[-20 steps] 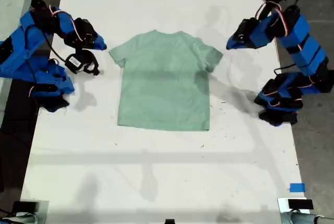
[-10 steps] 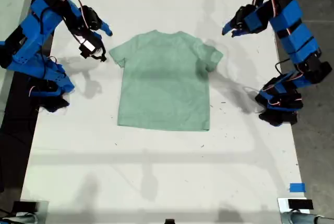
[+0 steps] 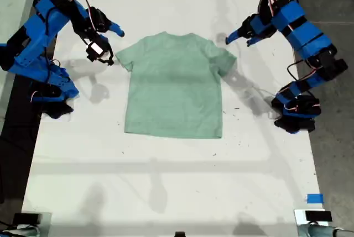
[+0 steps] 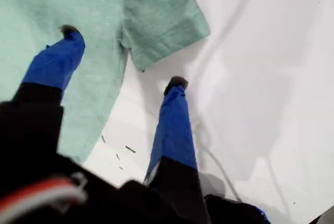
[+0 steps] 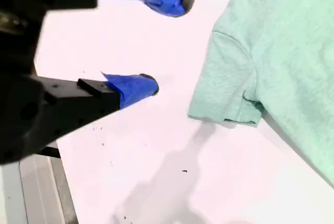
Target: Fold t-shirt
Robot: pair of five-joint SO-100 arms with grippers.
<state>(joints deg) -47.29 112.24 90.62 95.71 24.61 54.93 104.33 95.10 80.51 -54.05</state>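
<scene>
The pale mint-green t-shirt point(image 3: 174, 85) lies flat on the white table, collar toward the far edge and both sleeves spread. My first gripper point(image 3: 232, 37) is open and hovers at the sleeve point(image 4: 162, 20) on the exterior view's right. One of its fingertips point(image 4: 68, 31) is over the cloth and the other over bare table. My second gripper point(image 3: 113, 43) is open beside the sleeve point(image 5: 224, 83) on the exterior view's left. Both of its blue fingers point(image 5: 133, 85) are over bare table, a short gap from the cloth. Neither gripper holds anything.
The arm bases stand at the table's two sides in the exterior view, one point(image 3: 47, 85) at the left, one point(image 3: 296, 110) at the right. A blue tape patch point(image 3: 314, 198) sits near the exterior view's bottom right corner. Dark floor borders the table.
The first gripper has lowered, and both arms have reached toward the far end of the table. The first gripper has swung inward over its sleeve, and the second gripper has moved beside the other sleeve.
</scene>
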